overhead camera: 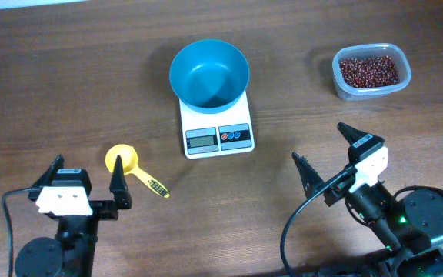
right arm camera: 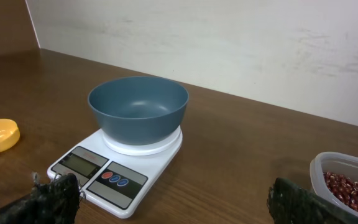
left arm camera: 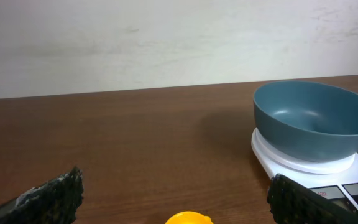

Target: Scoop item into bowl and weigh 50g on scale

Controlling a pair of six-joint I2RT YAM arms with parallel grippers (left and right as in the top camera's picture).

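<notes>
Overhead: left gripper [overhead camera: 88, 171] has its fingers spread wide, holding nothing and touching nothing. Yellow scoop [overhead camera: 133, 169] lies flat on the table [overhead camera: 52, 77], just beside the gripper's right finger. Centre: blue bowl [overhead camera: 209, 73] sits upright on the white scale [overhead camera: 218, 135], with nothing in it. Right gripper [overhead camera: 320, 142] also has its fingers spread wide and holds nothing. Far right: the beans [overhead camera: 368, 71] are in a clear tub [overhead camera: 403, 81], well apart from the scale.
</notes>
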